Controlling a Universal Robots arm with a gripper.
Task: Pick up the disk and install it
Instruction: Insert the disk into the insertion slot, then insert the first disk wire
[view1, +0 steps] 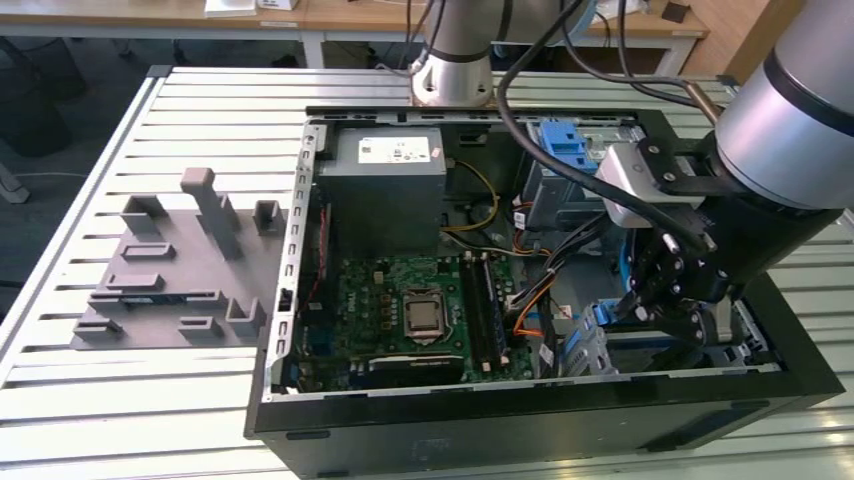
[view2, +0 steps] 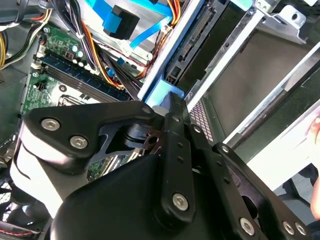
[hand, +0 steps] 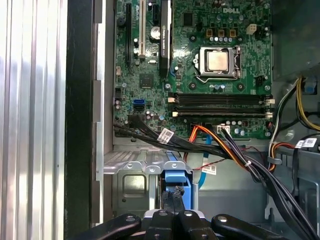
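The disk sits edge-on in the metal drive bay (hand: 132, 175) at the case's front corner; the blue carrier end (hand: 175, 169) faces my gripper. In the second wrist view the blue carrier rail (view2: 161, 90) runs beside the disk's dark side with its connector (view2: 197, 37). My gripper (hand: 173, 194) is shut, its two black fingers pressed together, their tips against the blue carrier end (view2: 159, 95). In the exterior view the gripper (view1: 671, 300) reaches down into the case at the exterior view's right, with blue plastic (view1: 601, 312) beside it.
The open black computer case (view1: 534, 410) lies on a slatted table. Inside are the green motherboard (view1: 414, 310), a grey power supply box (view1: 387, 165), a blue-latched drive cage (view1: 567, 150) and bundled cables (hand: 220, 150). A grey fixture (view1: 174, 270) lies at the exterior view's left.
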